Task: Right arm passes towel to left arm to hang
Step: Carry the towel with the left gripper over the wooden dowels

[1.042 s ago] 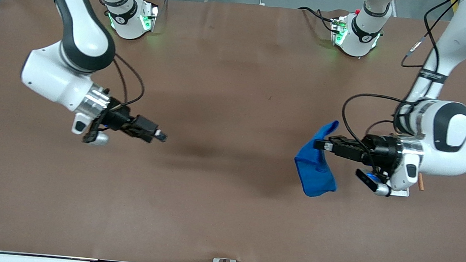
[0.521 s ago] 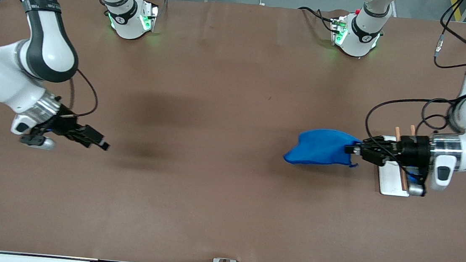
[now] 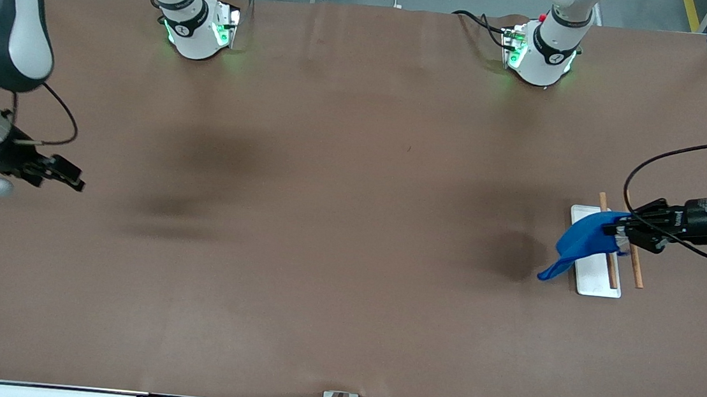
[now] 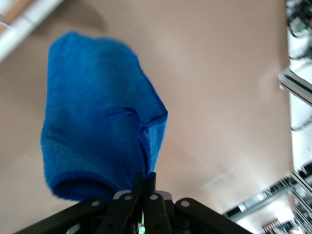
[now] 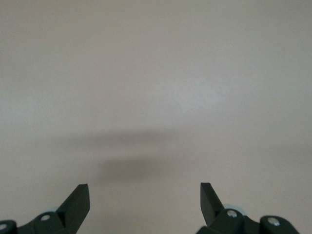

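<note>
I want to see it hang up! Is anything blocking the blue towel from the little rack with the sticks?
Nothing visible blocks it. The left end effector holds the towel in the air right over the rack. The right end effector waits, open, over bare table.

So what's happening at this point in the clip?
The left gripper is shut on the blue towel and holds it in the air over a small white rack with two wooden rods at the left arm's end of the table. The towel hangs bunched from the fingers, not yet draped on a rod. The right gripper is open and holds nothing, over the bare table at the right arm's end, so the handover looks finished.
</note>
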`<state>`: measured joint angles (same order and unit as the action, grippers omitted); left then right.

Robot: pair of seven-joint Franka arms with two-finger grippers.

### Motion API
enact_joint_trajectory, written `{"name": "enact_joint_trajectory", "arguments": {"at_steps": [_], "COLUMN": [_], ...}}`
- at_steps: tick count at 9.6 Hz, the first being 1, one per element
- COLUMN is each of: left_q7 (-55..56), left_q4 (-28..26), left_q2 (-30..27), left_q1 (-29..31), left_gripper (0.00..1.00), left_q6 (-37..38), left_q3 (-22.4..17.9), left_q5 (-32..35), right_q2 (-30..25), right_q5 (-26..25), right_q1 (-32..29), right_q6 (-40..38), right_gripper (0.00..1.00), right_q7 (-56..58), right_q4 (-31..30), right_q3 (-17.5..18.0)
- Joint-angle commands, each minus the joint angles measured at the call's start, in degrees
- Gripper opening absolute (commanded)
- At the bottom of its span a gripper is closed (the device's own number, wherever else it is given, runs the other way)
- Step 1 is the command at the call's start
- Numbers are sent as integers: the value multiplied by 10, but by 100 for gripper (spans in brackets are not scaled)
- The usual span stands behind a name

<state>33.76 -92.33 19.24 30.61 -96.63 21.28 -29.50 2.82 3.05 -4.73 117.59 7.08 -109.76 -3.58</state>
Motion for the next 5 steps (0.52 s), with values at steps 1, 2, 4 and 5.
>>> {"name": "enact_joint_trajectory", "arguments": {"at_steps": [1,2,4,5], "left_q7": [9,9,-12,-32], "left_q4": [-15,-15,-10,-7], "left_q2": [10,10,11,18], "left_q1": [9,15,36,51], "left_gripper": [0,0,0,0], "left_q6": [-4,-2,-3,-3], "left_q3": [1,1,1,2], "left_q5": [34,58,87,107], "right_q2": [-18,-25,-48,-49], "right_q5": [-49,-65,-46,-8], "right_q1": [2,0,0,0], "right_q6": [-121,-168,-218,-260], "right_gripper": [100,100,100,100], "right_q7": [-70,-98,-119,-116], "right_q4": [79,119,153,188], "right_q3": [-8,-9,-10,-33]}}
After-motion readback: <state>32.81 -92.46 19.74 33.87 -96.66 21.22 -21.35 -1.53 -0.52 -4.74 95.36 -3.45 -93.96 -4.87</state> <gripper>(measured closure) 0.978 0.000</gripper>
